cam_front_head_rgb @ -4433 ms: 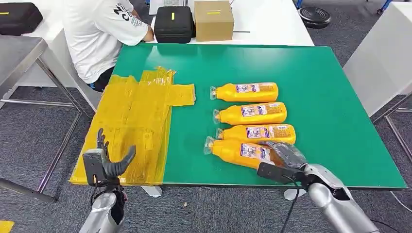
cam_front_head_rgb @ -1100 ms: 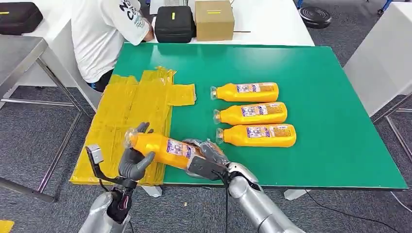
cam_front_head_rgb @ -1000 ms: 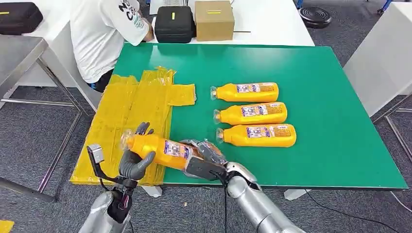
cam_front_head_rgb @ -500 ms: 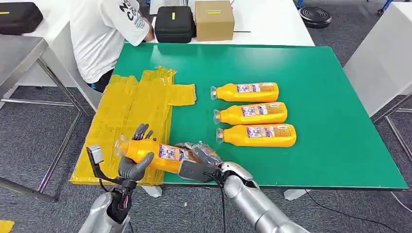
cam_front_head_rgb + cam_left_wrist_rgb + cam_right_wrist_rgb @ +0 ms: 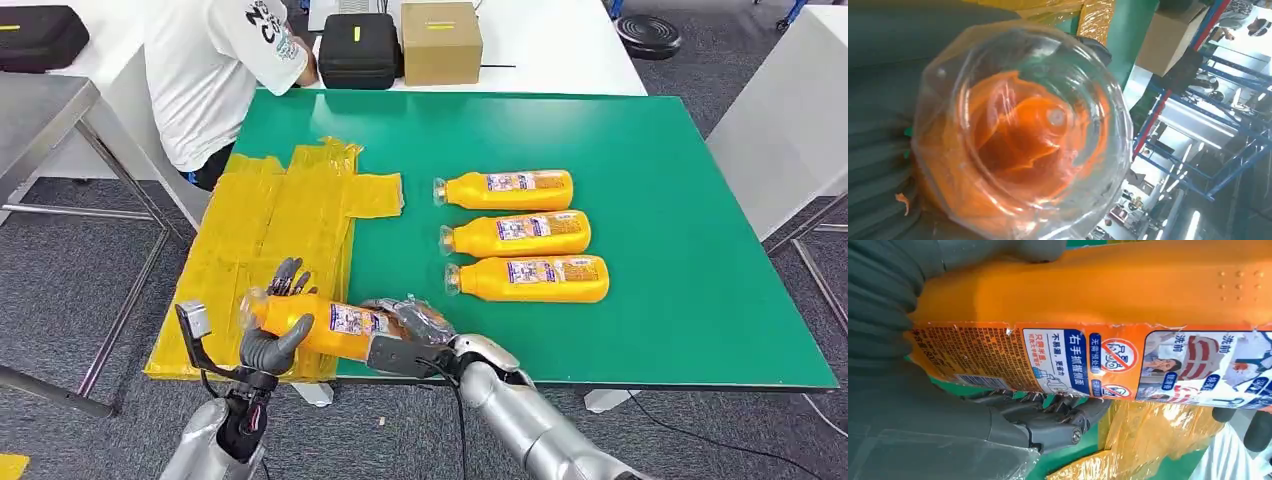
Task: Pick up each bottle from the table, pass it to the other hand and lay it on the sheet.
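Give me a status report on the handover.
Left hand is open around bottle's neck end, right hand grips bottle above sheet. Three bottles wait. Nothing blocking.

A green bench (image 5: 640,150) stands on grey carpet (image 5: 60,280), with a white desk (image 5: 540,50) behind carrying a black case (image 5: 358,48) and cardboard box (image 5: 440,40), where a person (image 5: 215,70) sits.

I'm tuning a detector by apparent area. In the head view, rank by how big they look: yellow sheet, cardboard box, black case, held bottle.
1. Yellow sheet
2. Held bottle, though nearness enlarges it
3. Cardboard box and black case: too alike to rank
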Robot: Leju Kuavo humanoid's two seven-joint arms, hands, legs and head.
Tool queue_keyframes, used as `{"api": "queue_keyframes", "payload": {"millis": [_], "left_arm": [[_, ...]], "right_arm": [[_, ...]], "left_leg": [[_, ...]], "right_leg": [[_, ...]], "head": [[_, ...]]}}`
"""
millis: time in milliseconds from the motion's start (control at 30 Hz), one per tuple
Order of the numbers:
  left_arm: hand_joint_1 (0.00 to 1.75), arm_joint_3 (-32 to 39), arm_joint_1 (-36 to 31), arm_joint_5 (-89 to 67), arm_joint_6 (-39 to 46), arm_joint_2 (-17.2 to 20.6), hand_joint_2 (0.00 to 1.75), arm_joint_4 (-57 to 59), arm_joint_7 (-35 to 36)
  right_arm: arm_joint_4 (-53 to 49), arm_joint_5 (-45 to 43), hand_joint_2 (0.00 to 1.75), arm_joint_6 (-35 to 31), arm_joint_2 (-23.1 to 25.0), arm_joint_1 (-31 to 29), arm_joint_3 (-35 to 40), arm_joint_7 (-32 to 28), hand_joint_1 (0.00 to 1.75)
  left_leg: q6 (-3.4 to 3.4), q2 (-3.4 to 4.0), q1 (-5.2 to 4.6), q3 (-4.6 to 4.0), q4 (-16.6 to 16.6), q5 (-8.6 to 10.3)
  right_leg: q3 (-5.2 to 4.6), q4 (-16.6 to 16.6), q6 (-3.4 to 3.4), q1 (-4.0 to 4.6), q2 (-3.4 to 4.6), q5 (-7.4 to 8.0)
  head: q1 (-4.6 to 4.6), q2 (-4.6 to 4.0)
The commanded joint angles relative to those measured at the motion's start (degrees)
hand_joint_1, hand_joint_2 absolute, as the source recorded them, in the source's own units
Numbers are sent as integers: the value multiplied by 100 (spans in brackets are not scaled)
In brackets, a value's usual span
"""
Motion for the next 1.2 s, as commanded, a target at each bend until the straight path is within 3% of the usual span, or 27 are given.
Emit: {"api": "queue_keyframes", "payload": {"millis": [33,367,600,633,667,700,967,1067,1133,1167,1200], "left_arm": [[0,195,-142,-35,-25,62,175,223,11],[0,291,-90,-53,-33,21,175,66,12],[0,243,-74,-66,16,27,175,-93,105],[0,228,-44,-64,29,19,175,-148,107],[0,213,-28,-57,39,21,175,-193,110],[0,186,-33,-59,61,23,175,-216,117],[0,-202,138,-153,-45,12,175,-588,139],[5,-218,205,-80,-12,-2,175,-787,84],[16,-199,233,8,-16,2,175,-881,53],[37,-186,239,60,-17,4,175,-925,27],[37,-183,233,69,-18,8,175,-938,27]], "right_arm": [[112,39,175,-12,-287,-28,63,97,175],[-98,156,175,37,-279,-25,5,169,175],[-494,96,175,12,-194,-81,-151,140,175],[-582,96,175,75,-223,-67,-148,177,175],[-616,120,175,147,-233,-65,-117,215,175],[-557,144,175,191,-211,-87,-87,241,175],[-337,183,175,122,-56,-194,74,171,175],[-407,202,175,105,-65,-134,156,173,175],[-416,212,175,99,-79,-112,198,179,175],[-409,236,175,88,-85,-106,226,202,175],[-406,238,175,86,-83,-104,231,203,175]], "left_leg": [[-9,-5,7,22,-4,-7],[-7,-3,5,13,-3,-4],[-25,9,24,59,12,-36],[-15,2,14,26,9,-19],[-25,7,25,53,17,-38],[-12,3,12,23,7,-17],[-13,8,13,28,7,-20],[-11,5,9,18,5,-14],[-10,3,9,17,3,-12],[-16,8,15,33,8,-23],[-8,2,6,12,0,-8]], "right_leg": [[26,-6,-8,8,-8,-9],[15,-5,-6,5,-6,-4],[63,3,-23,26,0,-31],[30,3,-13,15,-4,-17],[60,7,-22,27,-1,-33],[27,2,-11,13,-2,-15],[32,2,-11,14,3,-16],[22,2,-9,10,1,-12],[21,-1,-8,10,-1,-10],[38,2,-14,16,2,-19],[15,-1,-7,6,-1,-8]], "head": [[0,0],[2,0],[0,0],[0,0],[2,0],[2,0],[0,0],[0,0],[2,0],[2,0],[2,0]]}}
